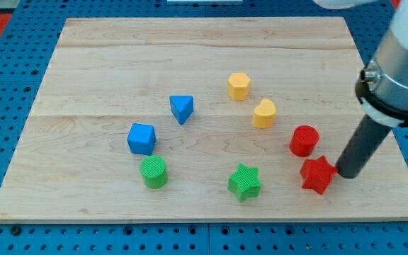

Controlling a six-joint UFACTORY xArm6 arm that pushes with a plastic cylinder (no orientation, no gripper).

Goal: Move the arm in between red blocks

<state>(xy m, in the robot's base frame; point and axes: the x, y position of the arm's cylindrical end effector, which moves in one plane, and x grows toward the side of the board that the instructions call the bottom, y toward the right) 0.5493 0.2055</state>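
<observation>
1. The wooden tabletop (105,64) is lying mostly bare across the view's top and left, with eight blocks ringing its lower middle.
2. My tip (347,173), a plain rod with no jaws to open or close, is sitting just right of the red star (316,174), near the view's right edge.
3. The red cylinder (304,140) is standing upright just above the star.

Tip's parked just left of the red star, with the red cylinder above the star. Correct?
Not quite: my tip sits just to the view's right of the red star, not its left, as the camera view shows. The red cylinder is indeed above the star.
</observation>
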